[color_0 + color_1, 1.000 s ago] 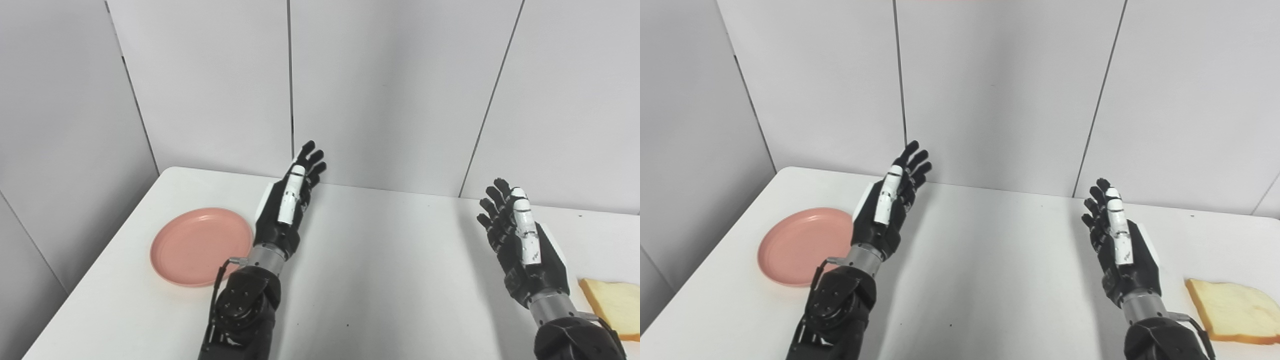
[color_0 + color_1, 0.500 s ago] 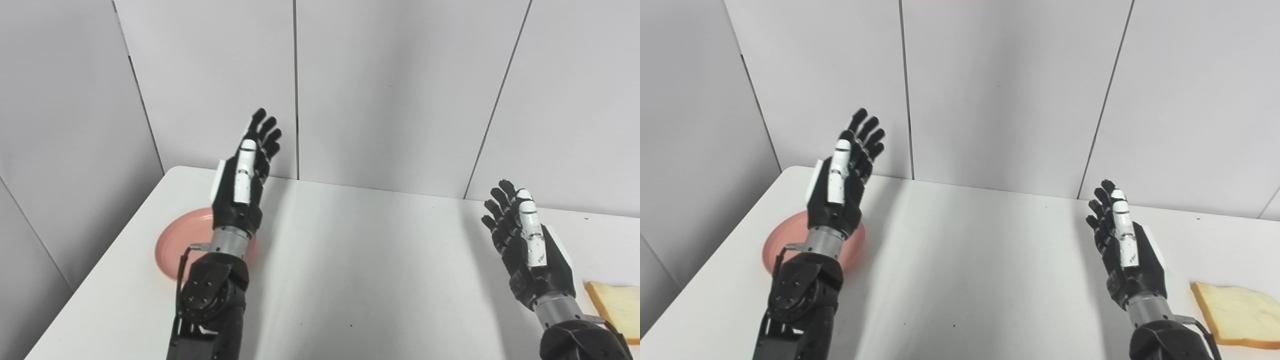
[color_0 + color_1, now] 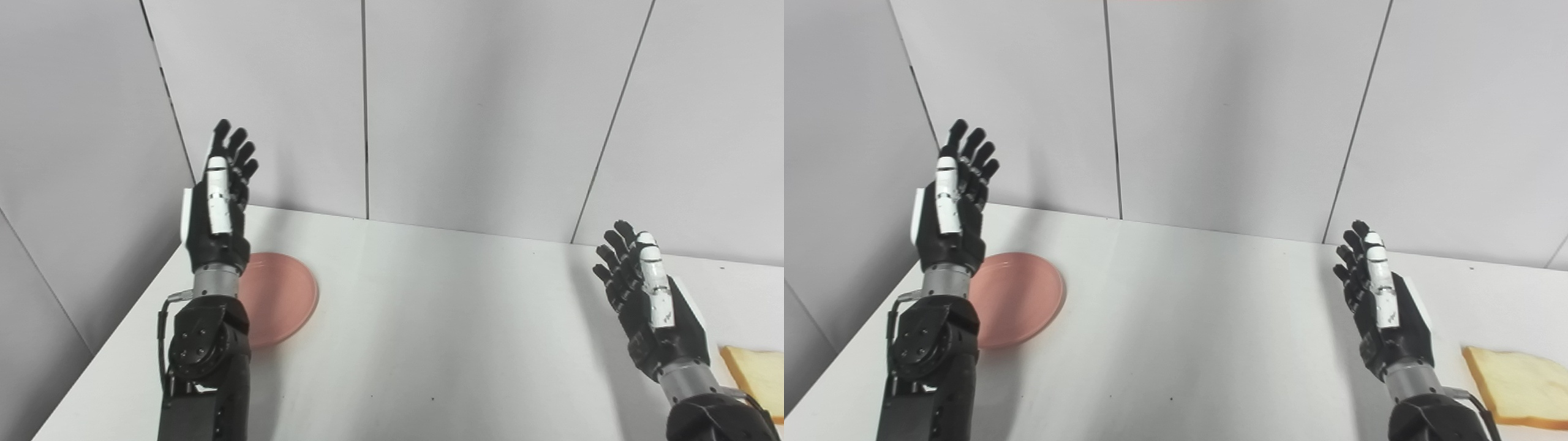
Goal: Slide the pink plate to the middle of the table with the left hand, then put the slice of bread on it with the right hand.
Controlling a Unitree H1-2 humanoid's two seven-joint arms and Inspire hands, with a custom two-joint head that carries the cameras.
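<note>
Two hands are held up over a white table [image 3: 1200, 343], neither touching anything. The left hand [image 3: 949, 208] is raised high at the table's left edge, fingers spread and empty, apparently so that it can be brought down outside the pink plate [image 3: 1020, 300], which lies flat near that edge, and push it toward the middle. The right hand [image 3: 1381, 306], likewise spread and empty, is kept waiting near the slice of bread [image 3: 1516, 389] at the right edge.

The white table [image 3: 1200, 343] bears a pink plate [image 3: 1020, 297] and a bread slice [image 3: 1516, 387].
</note>
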